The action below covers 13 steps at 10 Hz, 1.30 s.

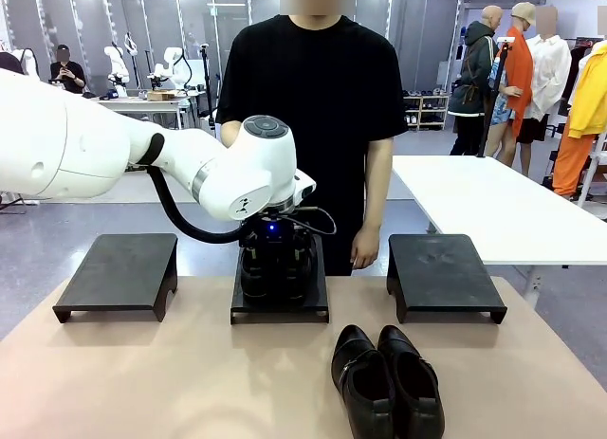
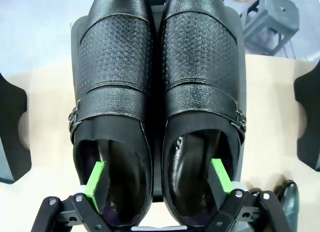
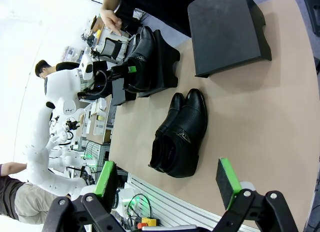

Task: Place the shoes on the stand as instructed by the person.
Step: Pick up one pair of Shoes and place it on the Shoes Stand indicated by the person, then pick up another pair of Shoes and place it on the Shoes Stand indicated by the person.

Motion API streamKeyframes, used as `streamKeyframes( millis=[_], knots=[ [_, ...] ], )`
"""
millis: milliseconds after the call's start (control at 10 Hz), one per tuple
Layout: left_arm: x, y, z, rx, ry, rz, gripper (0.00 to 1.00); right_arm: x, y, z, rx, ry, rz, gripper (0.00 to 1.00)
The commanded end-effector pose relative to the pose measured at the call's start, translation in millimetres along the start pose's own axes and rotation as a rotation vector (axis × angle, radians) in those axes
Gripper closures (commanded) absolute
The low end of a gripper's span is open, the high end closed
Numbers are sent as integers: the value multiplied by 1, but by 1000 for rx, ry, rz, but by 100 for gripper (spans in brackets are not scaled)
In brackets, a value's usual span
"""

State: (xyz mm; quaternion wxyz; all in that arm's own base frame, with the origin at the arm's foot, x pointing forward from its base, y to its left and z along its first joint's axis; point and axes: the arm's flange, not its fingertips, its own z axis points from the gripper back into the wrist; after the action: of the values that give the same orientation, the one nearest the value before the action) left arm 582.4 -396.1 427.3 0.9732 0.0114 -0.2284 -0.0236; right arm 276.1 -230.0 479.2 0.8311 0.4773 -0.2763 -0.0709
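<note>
Black shoes [image 2: 200, 66] each take one of the spread left fingers [image 2: 95, 181].

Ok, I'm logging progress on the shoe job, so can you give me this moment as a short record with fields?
stands: left stand, middle stand, right stand, in a row
on middle stand: first pair, side by side
on table: second pair, nearer the robot
left gripper: open, one finger inside each shoe of the first pair
right gripper: open, above the table, holding nothing
person: behind the middle stand, hand hanging down
</note>
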Motion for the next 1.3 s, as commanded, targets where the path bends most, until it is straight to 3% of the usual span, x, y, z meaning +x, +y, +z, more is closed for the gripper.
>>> streamKeyframes(
  millis=[0,900,1000,1200],
  knots=[
    [1,1,-1,7,-7,-5,0,1,1,1,14,-8,16,0],
    [0,0,0,0,0,0,0,1,1,1,14,-8,16,0],
    [10,1,24,-13,13,-44,0,1,1,1,14,-8,16,0],
    [2,37,89,-104,135,-50,0,1,1,1,14,-8,16,0]
  ],
)
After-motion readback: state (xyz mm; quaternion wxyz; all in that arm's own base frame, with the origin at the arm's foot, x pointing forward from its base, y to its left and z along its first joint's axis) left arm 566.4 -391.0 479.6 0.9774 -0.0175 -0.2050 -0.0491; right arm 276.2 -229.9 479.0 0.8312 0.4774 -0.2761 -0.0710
